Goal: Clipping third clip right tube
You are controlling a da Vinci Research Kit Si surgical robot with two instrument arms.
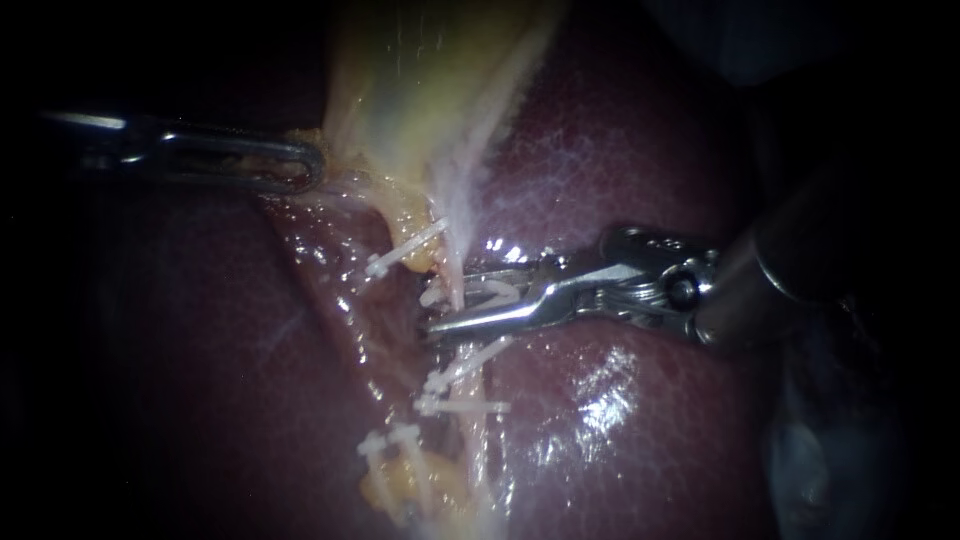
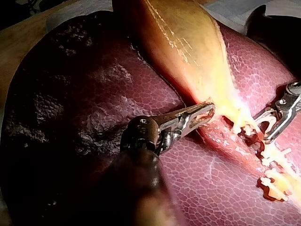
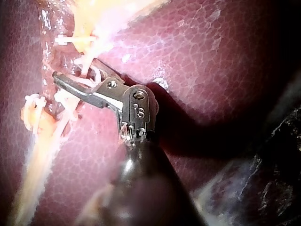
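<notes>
Straddling the right tube [image 1: 456, 235] with a white loaded clip [image 1: 497, 293] held in the right instrument [image 1: 450, 300].

Coming in from the right over the liver [image 1: 620, 420], the right instrument's pincer stands part-spread and grips the loaded clip from both sides, one jaw on each side of the right tube, which runs pale and thin down from the gallbladder [image 1: 420, 80]. Just below the pincer the same tube carries two fastened clips, an upper clip [image 1: 470, 362] and a lower clip [image 1: 468, 407], close together. Another clip [image 1: 405, 250] sits on the yellowish strand just beside the pincer's tips. The left instrument [image 1: 310, 165] reaches in from the left, well apart from the right one, its pincer closed on the gallbladder's lower edge; the left wrist view shows that grip on the yellow tissue.
</notes>
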